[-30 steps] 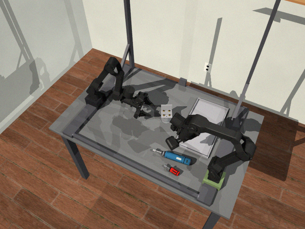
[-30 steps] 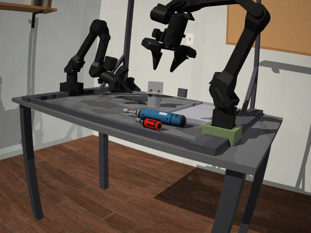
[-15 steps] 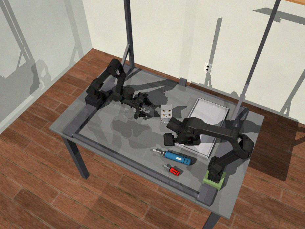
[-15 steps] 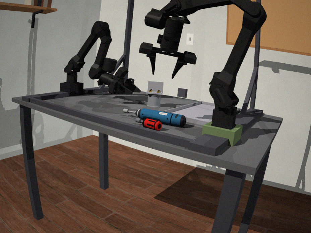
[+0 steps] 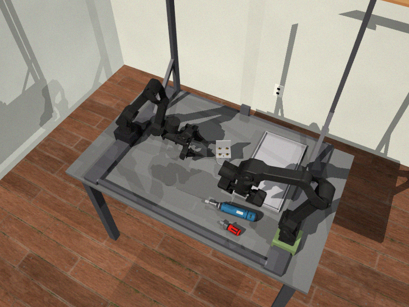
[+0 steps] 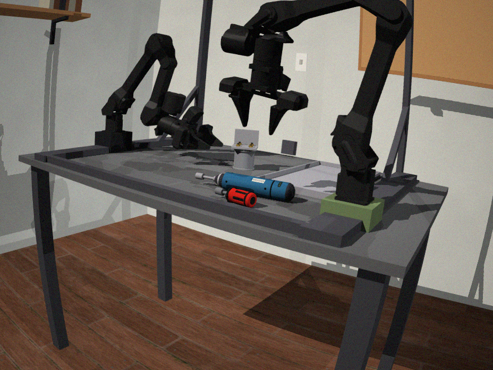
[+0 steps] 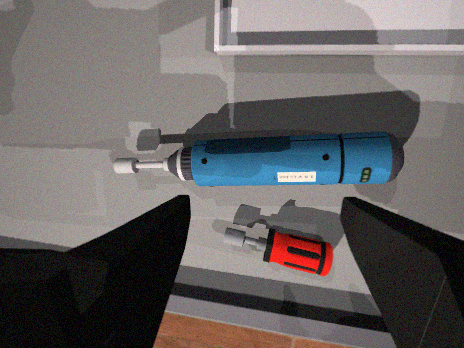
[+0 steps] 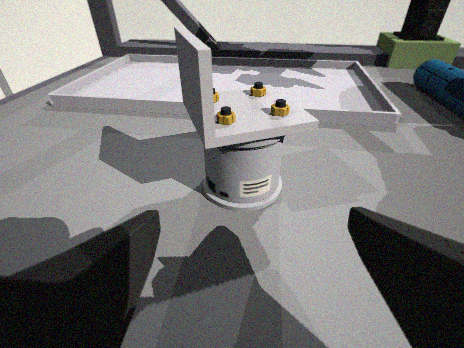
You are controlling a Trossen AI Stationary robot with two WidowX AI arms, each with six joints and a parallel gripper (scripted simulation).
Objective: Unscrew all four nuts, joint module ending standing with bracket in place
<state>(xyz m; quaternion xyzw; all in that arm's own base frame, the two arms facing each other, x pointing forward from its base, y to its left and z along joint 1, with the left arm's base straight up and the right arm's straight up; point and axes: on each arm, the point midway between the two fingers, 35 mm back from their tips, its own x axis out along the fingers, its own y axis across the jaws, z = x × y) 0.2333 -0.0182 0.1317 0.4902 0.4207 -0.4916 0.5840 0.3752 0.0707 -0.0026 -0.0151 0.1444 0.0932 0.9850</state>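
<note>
The joint module (image 6: 243, 160) (image 8: 227, 167) stands upright on the table, with the L-shaped bracket (image 5: 223, 143) (image 6: 246, 136) (image 8: 193, 92) on top. Four yellow nuts sit on their studs; one nut (image 8: 226, 117) is partly beside the upright plate. The blue electric nut driver (image 5: 231, 210) (image 6: 243, 181) (image 7: 245, 165) lies on the table. My left gripper (image 6: 257, 129) (image 7: 265, 206) is open and empty, high above the driver. My right gripper (image 5: 208, 150) (image 6: 215, 145) (image 8: 254, 218) is open and empty, low beside the module, fingers pointing towards it but not round it.
A red hand driver (image 5: 234, 229) (image 6: 241, 197) (image 7: 299, 253) lies beside the blue one, nearer the table's edge. A white tray (image 7: 325, 49) (image 8: 125, 104) lies behind the tools, past the module in the right wrist view. The left arm stands on a green base (image 5: 281, 245) (image 6: 342, 208).
</note>
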